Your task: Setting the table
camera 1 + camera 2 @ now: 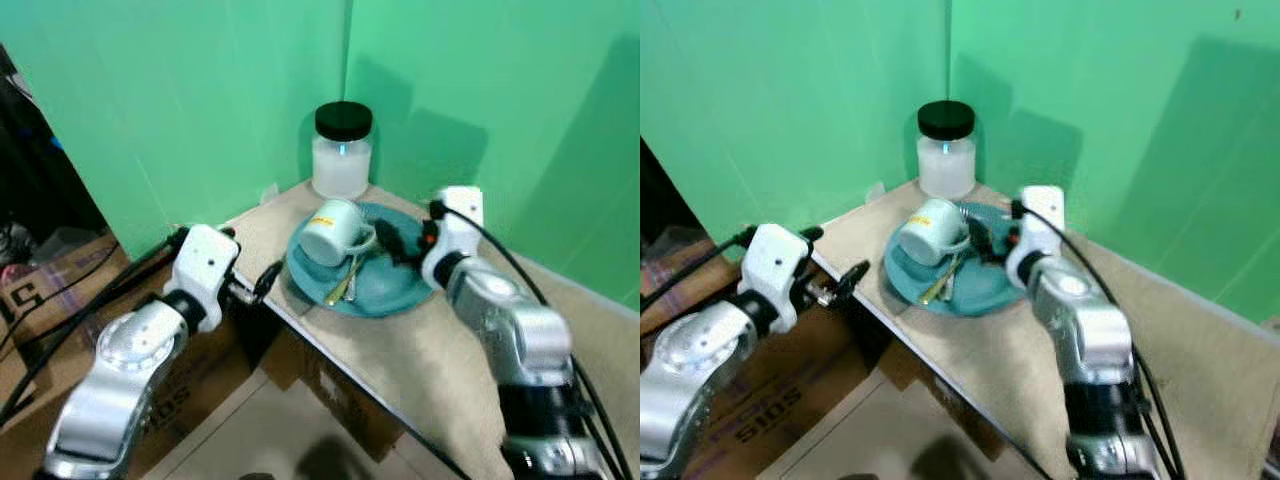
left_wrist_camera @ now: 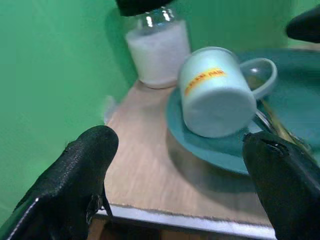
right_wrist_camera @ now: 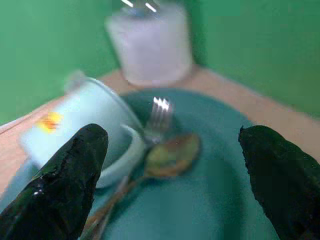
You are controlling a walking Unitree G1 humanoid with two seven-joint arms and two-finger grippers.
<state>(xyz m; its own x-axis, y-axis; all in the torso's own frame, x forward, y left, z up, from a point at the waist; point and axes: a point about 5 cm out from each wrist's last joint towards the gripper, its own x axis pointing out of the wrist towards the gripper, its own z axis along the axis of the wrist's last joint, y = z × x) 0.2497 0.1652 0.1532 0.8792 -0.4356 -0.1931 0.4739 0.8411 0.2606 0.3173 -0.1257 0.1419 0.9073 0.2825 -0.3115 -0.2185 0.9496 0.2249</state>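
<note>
Two silver arms, white wrist housings, black cables along both. Left gripper (image 1: 268,280) and right gripper (image 1: 392,238): long black fingers (image 2: 75,185), matte, rounded.

Mug, fork and spoon piled on a teal plate at the counter's corner.

The pale blue mug (image 1: 330,232) with a yellow label lies on its side on the round teal plate (image 1: 395,285), at about ten o'clock on it, its handle toward the plate's middle. A fork (image 3: 159,114) and a spoon (image 3: 170,156) lie side by side beside the handle, their handles running toward seven o'clock over the rim.
</note>
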